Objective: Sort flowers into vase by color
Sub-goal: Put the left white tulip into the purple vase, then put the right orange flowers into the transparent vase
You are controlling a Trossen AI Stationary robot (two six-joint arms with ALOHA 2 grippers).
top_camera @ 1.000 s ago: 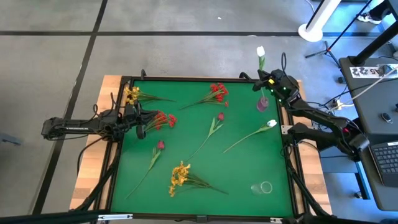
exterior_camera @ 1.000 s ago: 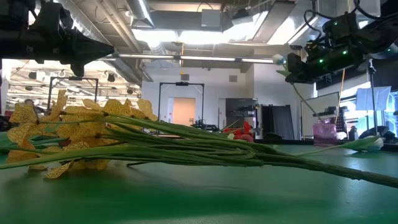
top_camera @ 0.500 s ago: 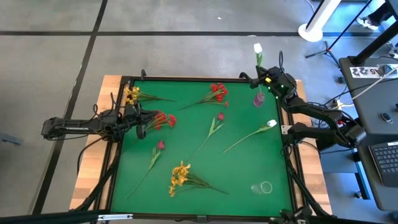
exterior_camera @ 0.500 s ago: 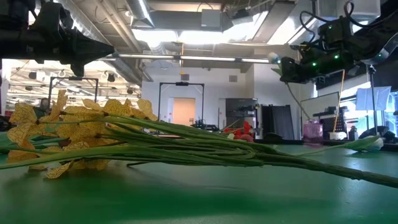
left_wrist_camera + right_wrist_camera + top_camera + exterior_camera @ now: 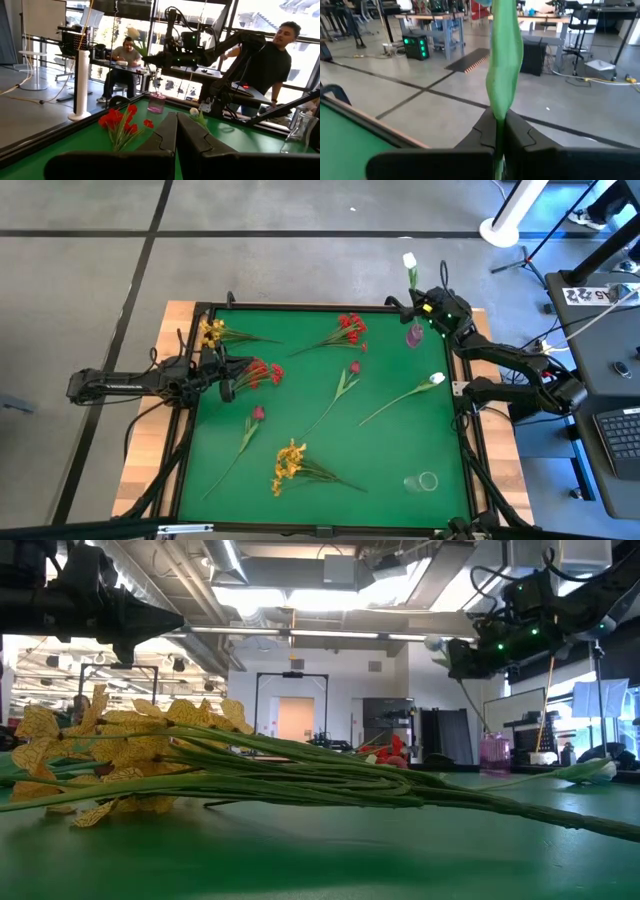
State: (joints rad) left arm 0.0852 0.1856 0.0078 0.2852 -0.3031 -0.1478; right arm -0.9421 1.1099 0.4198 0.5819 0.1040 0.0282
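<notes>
From above, the right gripper (image 5: pixel 417 304) is up at the far right corner of the green table (image 5: pixel 400 450), pinched on a white tulip (image 5: pixel 409 261) whose head sticks out past the table edge. A small pink vase (image 5: pixel 415 335) sits just below the gripper. The left gripper (image 5: pixel 222 366) waits at the left edge, fingers closed on nothing, with a red cluster (image 5: pixel 262 372) right beside it.

Low down, the right gripper (image 5: pixel 452 658) hangs high, with the pink vase (image 5: pixel 493 753) underneath and a yellow spray (image 5: pixel 120 755) up front.

Left wrist: closed fingers (image 5: pixel 165 137), red cluster (image 5: pixel 120 122) just ahead.

Right wrist: fingers (image 5: pixel 485 132) clamp the tulip's green leaf (image 5: pixel 505 55).
</notes>
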